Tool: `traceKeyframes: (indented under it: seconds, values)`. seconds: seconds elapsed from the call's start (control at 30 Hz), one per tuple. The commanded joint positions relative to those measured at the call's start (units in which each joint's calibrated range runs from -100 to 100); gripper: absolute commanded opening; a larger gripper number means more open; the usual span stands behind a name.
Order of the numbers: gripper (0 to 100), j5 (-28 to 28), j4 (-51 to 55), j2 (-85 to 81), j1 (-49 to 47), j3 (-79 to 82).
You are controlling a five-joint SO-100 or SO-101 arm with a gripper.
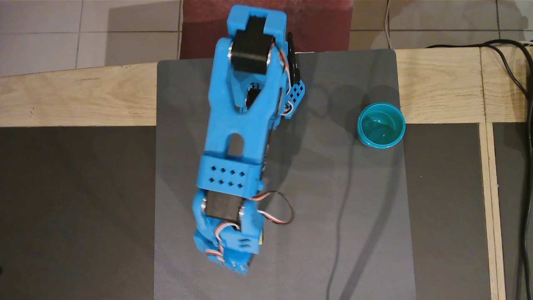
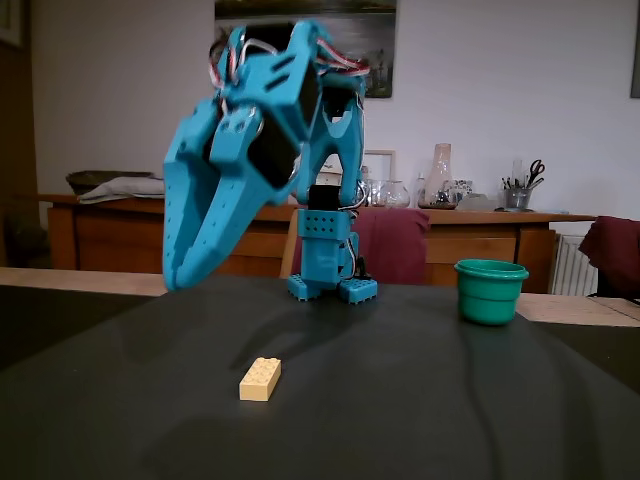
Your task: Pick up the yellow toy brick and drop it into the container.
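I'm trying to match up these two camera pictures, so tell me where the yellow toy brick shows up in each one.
Overhead view: the yellow toy brick is almost wholly hidden under the blue arm, with only a yellow sliver at the arm's right edge, low on the grey mat.
Fixed view: the brick lies in plain sight on the dark mat, lower centre-left, below the raised tool.
Shared landmark: the teal container, right of the brick in both views.

A: What colours did the things have?
B: The arm [image 1: 237, 137] was bright blue with black motors; the brick [image 2: 260, 379] pale yellow.
A: And the cup?
B: The cup [image 1: 381, 125] was teal, on a dark grey mat [image 1: 354, 216] over light wood [image 1: 75, 96].
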Motion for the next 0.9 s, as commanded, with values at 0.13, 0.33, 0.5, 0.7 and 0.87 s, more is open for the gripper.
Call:
traceKeyframes:
  seconds: [0.13, 0.33, 0.5, 0.7, 0.87]
  values:
    - [0, 2.3, -0.2, -1.0, -0.2, 7.7]
    - [1, 2.4, -0.1, -1.0, -0.7, 8.0]
    - [15, 2.4, -0.1, -1.0, -0.7, 8.0]
    - [26, 6.1, -0.1, 0.0, -0.6, 8.2]
    - [26, 6.6, -0.1, 0.0, -0.7, 9.6]
